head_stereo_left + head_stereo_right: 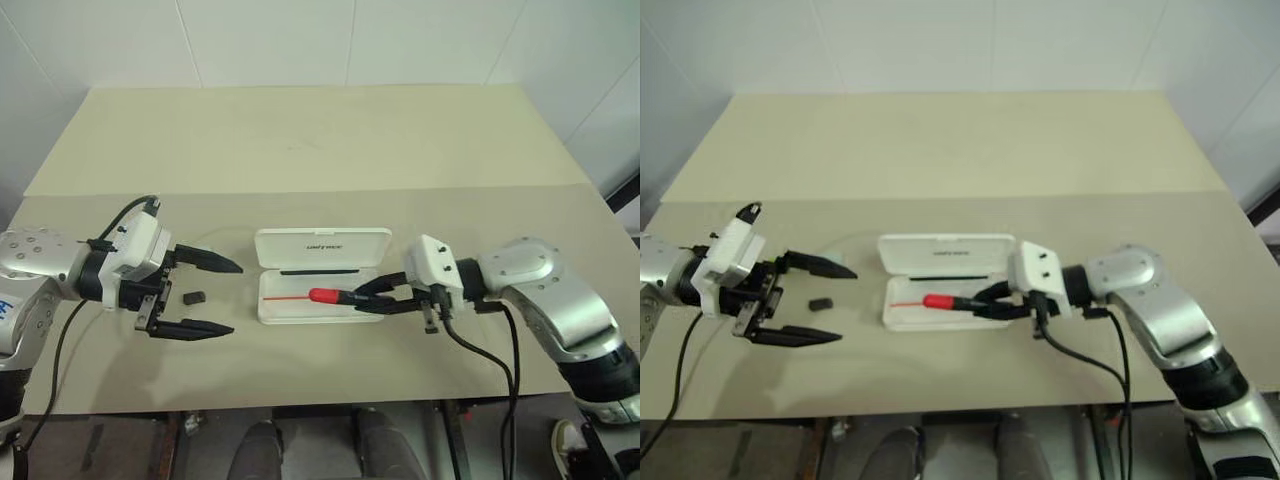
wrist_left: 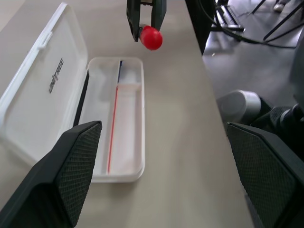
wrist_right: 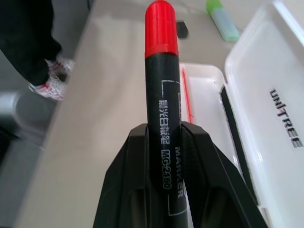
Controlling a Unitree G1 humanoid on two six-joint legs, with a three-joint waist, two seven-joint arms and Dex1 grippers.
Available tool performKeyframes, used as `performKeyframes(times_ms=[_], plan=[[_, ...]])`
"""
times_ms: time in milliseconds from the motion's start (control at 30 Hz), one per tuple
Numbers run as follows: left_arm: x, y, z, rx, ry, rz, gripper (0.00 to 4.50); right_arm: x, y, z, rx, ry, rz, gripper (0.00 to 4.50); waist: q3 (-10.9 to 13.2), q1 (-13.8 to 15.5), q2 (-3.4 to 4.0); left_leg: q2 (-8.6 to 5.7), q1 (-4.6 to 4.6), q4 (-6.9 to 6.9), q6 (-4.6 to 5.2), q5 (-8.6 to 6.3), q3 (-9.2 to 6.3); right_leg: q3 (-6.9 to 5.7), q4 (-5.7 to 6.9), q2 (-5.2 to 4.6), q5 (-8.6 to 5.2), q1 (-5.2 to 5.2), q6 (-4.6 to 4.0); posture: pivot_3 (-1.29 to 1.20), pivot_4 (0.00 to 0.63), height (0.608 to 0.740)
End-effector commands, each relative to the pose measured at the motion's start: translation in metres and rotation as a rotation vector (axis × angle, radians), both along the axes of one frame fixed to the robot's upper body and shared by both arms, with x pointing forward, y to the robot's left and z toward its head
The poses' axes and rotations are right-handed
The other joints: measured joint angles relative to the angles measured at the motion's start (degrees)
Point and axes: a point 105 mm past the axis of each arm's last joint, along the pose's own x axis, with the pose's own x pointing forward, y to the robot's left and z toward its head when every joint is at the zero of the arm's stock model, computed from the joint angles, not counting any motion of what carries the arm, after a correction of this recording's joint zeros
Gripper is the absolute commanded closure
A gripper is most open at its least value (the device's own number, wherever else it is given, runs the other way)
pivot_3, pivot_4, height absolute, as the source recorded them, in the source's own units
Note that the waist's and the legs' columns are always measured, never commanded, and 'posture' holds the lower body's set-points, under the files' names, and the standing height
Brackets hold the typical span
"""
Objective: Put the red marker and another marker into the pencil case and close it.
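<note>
The white pencil case lies open in the middle of the table, lid flat behind its tray. My right gripper is shut on the black body of the red marker. The marker lies level, its red end pointing left over the tray's right half. The right wrist view shows the fingers clamped on the marker. The mint-green marker lies on the table beyond the case's far end. My left gripper hangs open left of the case, holding nothing.
A thin red-and-blue strip lies lengthwise in the tray. A small black bit sits on the table between my left fingers. The table's front edge runs close below both arms. A person's leg and shoe stand on the floor beside the table.
</note>
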Motion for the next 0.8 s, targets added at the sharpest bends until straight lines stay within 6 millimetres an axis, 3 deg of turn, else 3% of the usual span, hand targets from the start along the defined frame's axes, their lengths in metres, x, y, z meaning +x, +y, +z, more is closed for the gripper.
performKeyframes(times_ms=[33,400,800], plan=[[-0.001,0.004,0.001,0.014,-0.028,0.008,0.00,0.007,0.014,0.006,0.002,-0.080,0.050,3.92,0.0,-0.1,0.00,0.00,0.00,-0.01,0.00,0.00,0.00,0.00,-0.01,0.00,0.00,-0.01,0.00,0.00,0.150,0.740],[-0.004,0.019,-0.013,0.061,-0.011,0.060,0.00,0.025,0.040,-0.004,-0.032,-0.109,0.092,3.92,0.0,-0.1,-0.01,0.04,-0.02,-0.29,0.00,0.00,0.01,-0.02,0.01,0.01,-0.04,-0.16,-0.06,0.00,0.150,0.740],[-0.004,0.011,-0.018,0.045,-0.004,0.048,0.00,0.042,0.057,-0.009,-0.039,-0.145,0.070,3.92,0.0,-0.3,0.00,0.05,-0.01,-0.44,-0.03,0.02,0.01,-0.03,0.04,0.02,-0.05,-0.22,-0.09,0.00,0.150,0.740]])
